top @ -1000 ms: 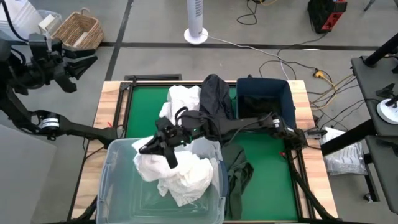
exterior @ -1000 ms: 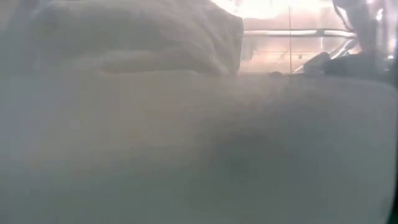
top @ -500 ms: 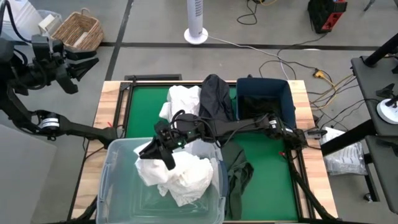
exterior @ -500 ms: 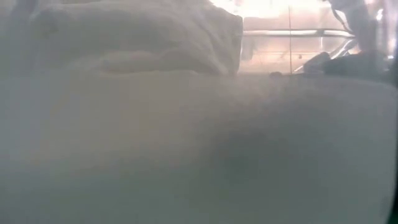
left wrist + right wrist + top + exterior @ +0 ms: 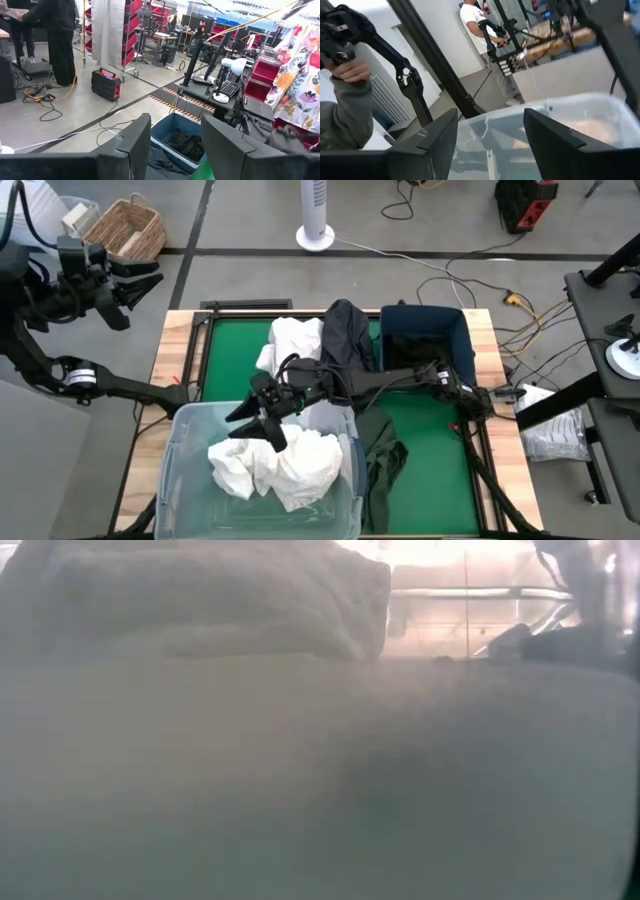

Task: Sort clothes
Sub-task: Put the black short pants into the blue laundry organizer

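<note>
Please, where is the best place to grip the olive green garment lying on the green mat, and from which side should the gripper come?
Probably at the raised, bunched folds in the middle of the olive green garment, coming straight down from above. It lies flat and crumpled on the green mat, so its edges give little to pinch. The open right gripper, over the clear tub, is nearest.

Even light; low view hazy, blurred

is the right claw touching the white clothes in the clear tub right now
Apart. The right wrist view shows the right claw open with nothing between its fingers, and the white clothes lie below inside the clear tub.
</note>
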Controlling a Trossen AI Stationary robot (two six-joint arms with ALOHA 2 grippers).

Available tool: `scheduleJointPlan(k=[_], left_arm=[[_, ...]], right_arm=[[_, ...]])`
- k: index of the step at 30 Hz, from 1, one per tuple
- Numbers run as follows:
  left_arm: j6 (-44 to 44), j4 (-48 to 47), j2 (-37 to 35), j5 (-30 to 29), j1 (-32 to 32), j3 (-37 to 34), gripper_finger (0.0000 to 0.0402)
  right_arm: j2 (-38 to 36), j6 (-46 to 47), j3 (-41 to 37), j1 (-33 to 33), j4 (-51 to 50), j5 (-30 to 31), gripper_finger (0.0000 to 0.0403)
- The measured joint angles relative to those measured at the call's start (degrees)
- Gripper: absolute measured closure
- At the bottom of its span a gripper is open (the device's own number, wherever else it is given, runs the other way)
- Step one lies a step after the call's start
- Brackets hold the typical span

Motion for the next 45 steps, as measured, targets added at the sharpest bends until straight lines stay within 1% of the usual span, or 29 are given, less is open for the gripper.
scheduleJointPlan(k=[3,5,9,12,18,24,30,33,37,42,45], left_arm=[[0.01,-0.32,0.2,0.0,0.0,-0.02,0.0249],[0.02,-0.42,0.25,0.0,0.0,-0.02,0.0249],[0.02,-0.43,0.32,0.0,0.0,-0.04,0.0249],[0.0,-0.67,0.6,0.0,0.0,-0.11,0.0249],[0.05,-1.23,2.75,0.2,0.02,-0.13,0.0249],[1.76,-1.18,5.34,0.23,0.0,-0.15,0.0249],[1.74,-1.11,9.07,0.22,0.02,-0.15,0.0249],[1.55,-1.09,11.44,0.2,0.02,-0.15,0.0249],[1.53,-1.05,14.86,0.2,0.02,-0.15,0.0249],[1.53,-1.0,19.25,0.2,0.02,-0.15,0.0249],[1.53,-0.98,21.66,0.2,0.02,-0.15,0.0249]], right_arm=[[-2.25,-3.98,0.0,-0.24,-2.39,0.22,0.0184],[-4.34,-7.12,0.0,-0.3,-6.01,1.93,0.0189],[-10.21,-15.04,0.0,-0.29,-17.99,10.13,0.0201],[-14.83,-18.65,0.07,-0.28,-27.42,17.14,0.0207],[-22.81,-20.48,0.03,-0.43,-43.47,26.59,0.021],[-27.87,-21.07,-0.03,-0.45,-57.11,32.85,0.0208],[-30.81,-21.46,-0.07,-0.46,-67.98,37.08,0.0205],[-32.04,-21.78,-0.09,-0.55,-72.02,37.83,0.0202],[-33.93,-22.17,-0.13,-0.9,-75.08,38.01,0.0202],[-36.99,-23.18,-0.13,-1.92,-76.33,38.3,0.0199],[-38.4,-23.39,-0.13,-2.52,-77.42,39.61,0.02]])
